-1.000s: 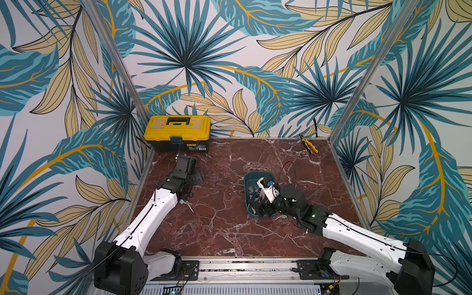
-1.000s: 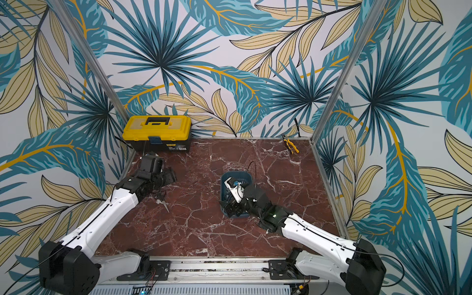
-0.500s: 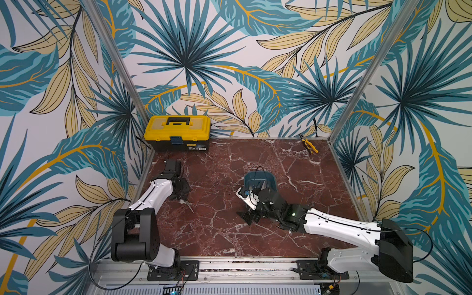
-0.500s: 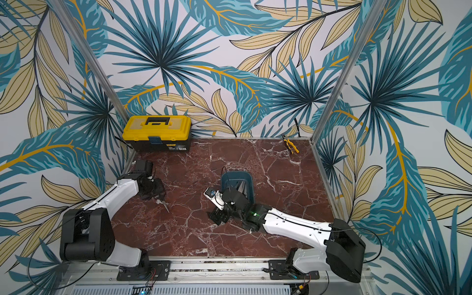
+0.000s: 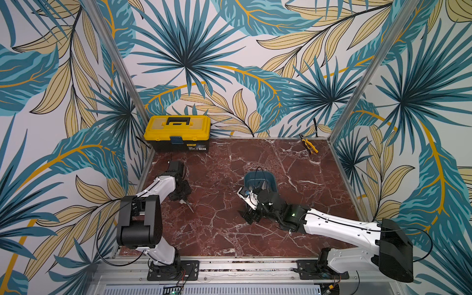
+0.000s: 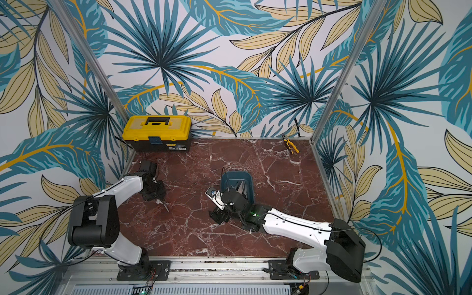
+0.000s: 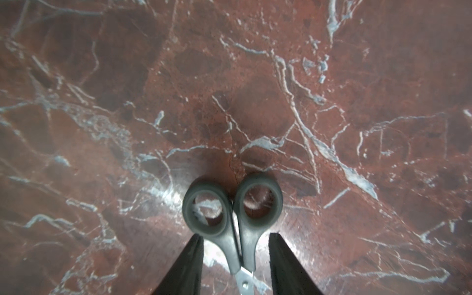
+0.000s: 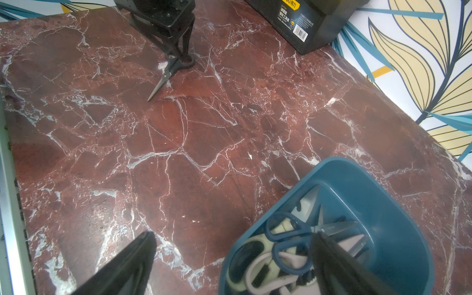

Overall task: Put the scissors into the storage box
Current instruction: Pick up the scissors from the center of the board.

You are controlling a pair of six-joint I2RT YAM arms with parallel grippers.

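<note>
A pair of black-handled scissors (image 7: 231, 212) lies flat on the marble at the left, its blade (image 5: 189, 207) pointing toward the front. My left gripper (image 7: 236, 237) is down over the handle with one finger on each side. It is open, and a gap shows on both sides. The dark teal storage box (image 5: 259, 178) stands mid-table. It holds blue-handled scissors (image 8: 288, 237), cream-handled shears (image 8: 255, 255) and a pale pink pair. My right gripper (image 8: 232, 236) is wide open and empty at the box's near left corner. One fingertip is over the box, the other over the table.
A yellow-and-black toolbox (image 5: 177, 132) stands at the back left against the wall. Small yellow-handled pliers (image 5: 310, 146) lie at the back right corner. Metal posts and patterned walls close in the table on three sides.
My left gripper has come down around the black scissors' handle and its jaws have narrowed. My right gripper has drawn out of the storage box toward its left front, still wide open.
</note>
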